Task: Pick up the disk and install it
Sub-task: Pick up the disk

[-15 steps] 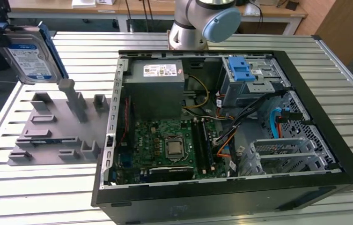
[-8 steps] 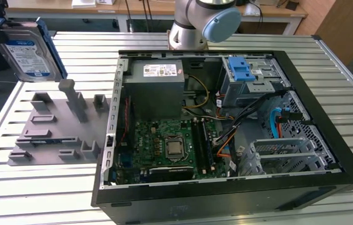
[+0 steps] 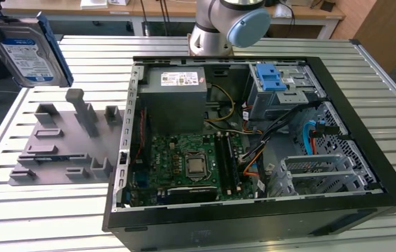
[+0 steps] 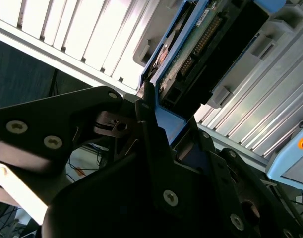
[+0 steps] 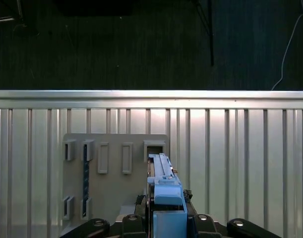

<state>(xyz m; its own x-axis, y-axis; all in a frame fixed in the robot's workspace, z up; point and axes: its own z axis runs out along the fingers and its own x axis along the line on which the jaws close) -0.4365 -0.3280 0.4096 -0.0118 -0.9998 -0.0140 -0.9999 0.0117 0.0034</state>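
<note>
Silver metal with a blue-and-white label and a blue plastic carrier, the disk (image 3: 27, 52) hangs in the air at the far end of the exterior view's left, upright and tilted, clear of the slatted aluminium table (image 3: 51, 223) below it. It is held by the gripper (image 4: 163, 121), whose black fingers (image 4: 151, 134) are clamped narrowly on the end of the blue carrier; in the second wrist view the green circuit board on the disk's underside faces the camera. In the first wrist view the disk (image 5: 163, 173) appears edge-on, sticking out from the gripper (image 5: 168, 220) above the grey fixture plate (image 5: 111, 173), roughly over the plate's edge by one of its slots. In the exterior view that fixture plate (image 3: 61, 149) lies flat on the table, below the disk and nearer, with upright posts and slots on it. Just beside it on the exterior view's right lies the open black computer case (image 3: 240, 224). Inside, a grey metal box with a white sticker (image 3: 175, 100) sits at the far side, a green motherboard (image 3: 184, 163) nearer, and a grey drive cage with a blue latch (image 3: 273, 81) towards the far right. The arm's base (image 3: 222, 29) stands behind the case
</note>
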